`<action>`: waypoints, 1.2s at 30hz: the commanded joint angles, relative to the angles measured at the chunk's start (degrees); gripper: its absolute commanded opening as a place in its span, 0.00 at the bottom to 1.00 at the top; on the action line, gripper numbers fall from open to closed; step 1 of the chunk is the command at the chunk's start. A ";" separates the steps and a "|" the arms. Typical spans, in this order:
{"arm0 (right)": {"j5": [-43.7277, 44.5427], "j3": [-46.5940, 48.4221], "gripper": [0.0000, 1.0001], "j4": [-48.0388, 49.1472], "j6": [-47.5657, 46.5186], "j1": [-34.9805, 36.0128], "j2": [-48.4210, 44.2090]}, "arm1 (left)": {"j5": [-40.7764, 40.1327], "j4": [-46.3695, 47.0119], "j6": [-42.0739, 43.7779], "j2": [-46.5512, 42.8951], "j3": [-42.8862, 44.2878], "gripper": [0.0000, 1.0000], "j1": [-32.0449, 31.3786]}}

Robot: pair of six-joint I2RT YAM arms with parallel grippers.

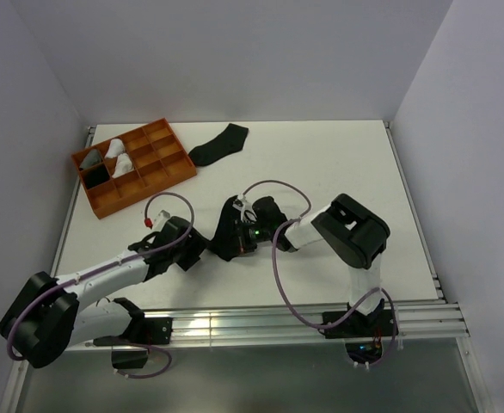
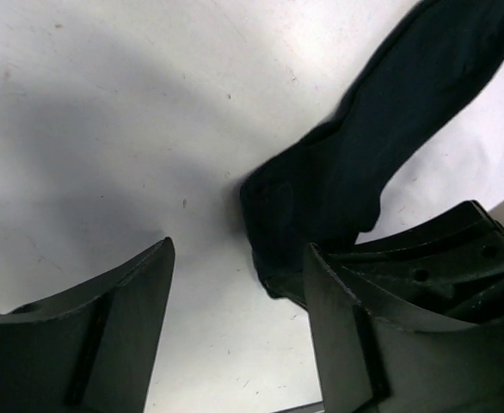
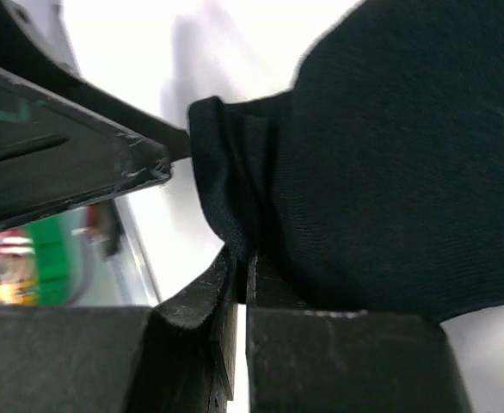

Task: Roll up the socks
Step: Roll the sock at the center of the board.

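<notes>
Right gripper (image 3: pixel 245 271) is clamped tight on a bunched fold of the black sock (image 3: pixel 390 172), which lies right of the orange tray (image 1: pixel 149 195) and nearer the arm bases. Left gripper (image 2: pixel 239 258) stands wide, the sock's folded end against one finger. Second black sock (image 1: pixel 218 144) lies flat just right of the tray. Bare table (image 1: pixel 347 163) runs rightward from that sock to its far edge.
</notes>
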 commanded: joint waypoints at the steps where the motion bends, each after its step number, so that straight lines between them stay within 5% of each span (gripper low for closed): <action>1: -8.66 -1.66 0.00 8.86 10.83 -1.60 2.97 | 1.70 3.86 -1.29 2.61 0.61 0.66 0.10; 12: -8.93 -2.63 0.00 11.34 13.23 -4.07 5.27 | 2.58 6.24 -1.55 10.70 1.31 0.52 -0.34; 19: -6.39 -2.10 0.00 5.55 8.33 -3.98 2.03 | 1.96 2.46 0.12 14.04 4.29 0.26 -0.43; 24: -2.35 -1.14 0.25 -1.93 0.69 -3.37 -4.64 | 0.56 -4.03 2.66 14.22 7.45 0.09 -0.43; 28: 5.99 -0.43 0.40 -11.58 -7.32 -0.91 -11.42 | -0.06 -9.49 6.87 15.79 12.98 0.08 -0.34; 36: 31.99 -0.61 0.47 -16.62 -19.89 9.28 -20.30 | 1.43 -12.66 9.52 18.44 17.39 0.07 -0.43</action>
